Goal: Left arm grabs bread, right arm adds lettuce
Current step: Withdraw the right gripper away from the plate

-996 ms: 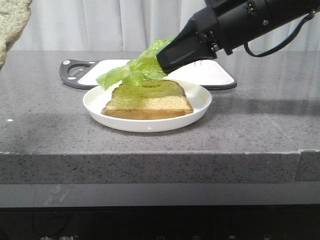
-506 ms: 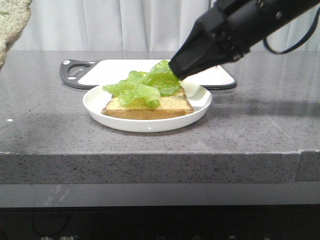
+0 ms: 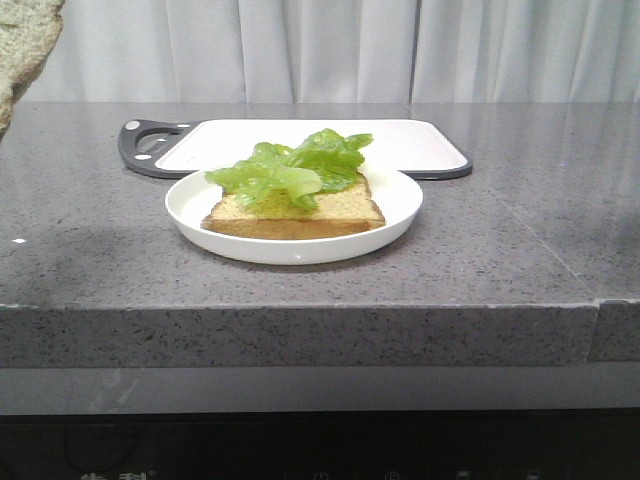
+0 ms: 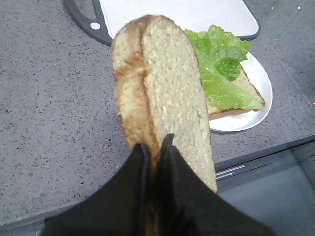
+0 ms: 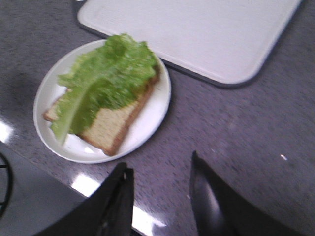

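Note:
The lettuce (image 3: pixel 292 170) lies on a bread slice (image 3: pixel 300 215) in the white plate (image 3: pixel 400 215) at the middle of the counter. It also shows in the right wrist view (image 5: pixel 101 81) and the left wrist view (image 4: pixel 221 64). My left gripper (image 4: pixel 155 145) is shut on the bread (image 4: pixel 167 93), a thick speckled slice held up above the counter's front left; its corner shows at the front view's top left (image 3: pixel 22 45). My right gripper (image 5: pixel 160 169) is open and empty, above the counter's front edge, apart from the plate (image 5: pixel 152 115). Neither arm shows in the front view.
A white cutting board (image 3: pixel 410 145) with a dark rim and handle (image 3: pixel 150 145) lies behind the plate. The grey stone counter (image 3: pixel 520 250) ends in a front edge close below the plate.
My right gripper let go of the lettuce on the plated slice, then drew back up and right out of the front view. The held bread has not moved.

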